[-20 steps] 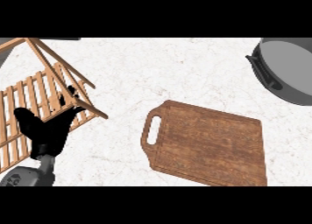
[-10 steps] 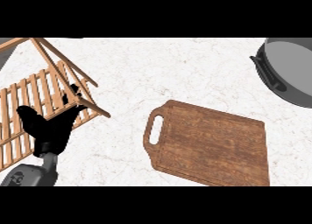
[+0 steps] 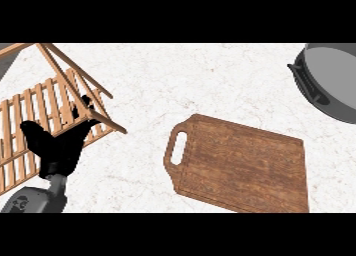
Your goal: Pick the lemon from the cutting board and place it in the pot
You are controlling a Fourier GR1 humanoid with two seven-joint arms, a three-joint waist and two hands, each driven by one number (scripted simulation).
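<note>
- Lemon not visible; cutting board (image 3: 244, 167) lies bare, right of left hand (image 3: 59, 145).
- Left hand resting over wooden rack (image 3: 33, 112), fingers straight, holding nothing.
- Pot (image 3: 340, 82) far right; right hand unseen.

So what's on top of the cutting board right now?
Nothing shows on the cutting board: bare wood, no lemon. The pot, upper right, shows only grey inside; part is cut off by the frame.

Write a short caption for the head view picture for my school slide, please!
Left hand rests open over a wooden rack, beside a bare cutting board and a grey pot.
</note>
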